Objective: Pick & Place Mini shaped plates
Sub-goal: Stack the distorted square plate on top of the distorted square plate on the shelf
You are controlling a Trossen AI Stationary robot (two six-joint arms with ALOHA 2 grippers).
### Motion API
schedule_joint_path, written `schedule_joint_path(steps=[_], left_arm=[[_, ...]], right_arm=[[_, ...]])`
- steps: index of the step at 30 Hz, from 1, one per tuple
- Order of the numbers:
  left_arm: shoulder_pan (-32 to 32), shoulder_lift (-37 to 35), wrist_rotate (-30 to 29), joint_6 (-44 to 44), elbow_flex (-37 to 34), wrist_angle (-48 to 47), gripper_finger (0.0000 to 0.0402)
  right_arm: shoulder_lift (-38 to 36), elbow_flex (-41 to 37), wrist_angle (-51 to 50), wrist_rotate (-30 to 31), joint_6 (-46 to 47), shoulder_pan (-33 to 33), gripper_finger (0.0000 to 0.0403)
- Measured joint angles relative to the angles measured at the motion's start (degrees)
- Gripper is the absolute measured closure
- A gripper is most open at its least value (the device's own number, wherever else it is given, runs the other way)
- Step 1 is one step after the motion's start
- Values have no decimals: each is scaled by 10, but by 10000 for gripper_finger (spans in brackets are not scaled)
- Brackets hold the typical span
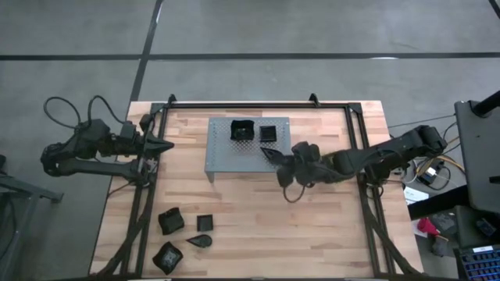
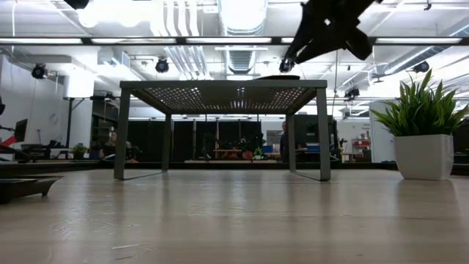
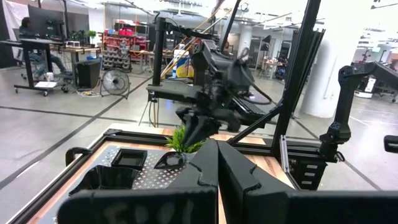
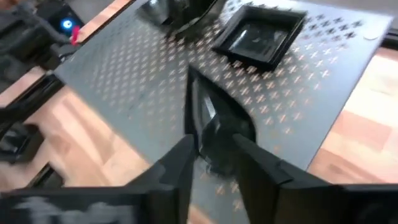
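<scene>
A grey perforated rack (image 1: 226, 156) stands mid-table. Two square black mini plates (image 1: 241, 129) (image 1: 268, 133) sit on its top. A third, teardrop-shaped black plate (image 4: 211, 121) lies on the rack's top at the right near corner (image 1: 271, 154). My right gripper (image 4: 214, 165) is closing, slanting down from the table's right, its fingers on either side of that plate's end. Several more black plates (image 1: 171, 222) (image 1: 199, 241) rest on the table at the near left. My left gripper (image 1: 166, 146) waits shut at the table's left edge.
A small green plant in a white pot (image 2: 423, 147) stands on the table at the right of the low view. The black frame rails (image 1: 361, 140) run along the table's left, right and far sides. Bare wood lies between the rack and the near edge (image 1: 281, 234).
</scene>
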Motion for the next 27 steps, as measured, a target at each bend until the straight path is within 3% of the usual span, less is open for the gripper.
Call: schedule_joint_path(steps=[4,10,15,22,27], left_arm=[[0,0,0,0,0,0,401],[0,0,0,0,0,0,401],[0,0,0,0,0,0,401],[0,0,0,0,0,0,401],[0,0,0,0,0,0,401]], right_arm=[[8,-42,62,23,-13,49,380],[6,-99,200,79,-109,119,394],[-34,-131,233,86,-186,141,394],[-132,-210,257,68,-260,137,394],[-235,-280,368,-49,-412,125,394]])
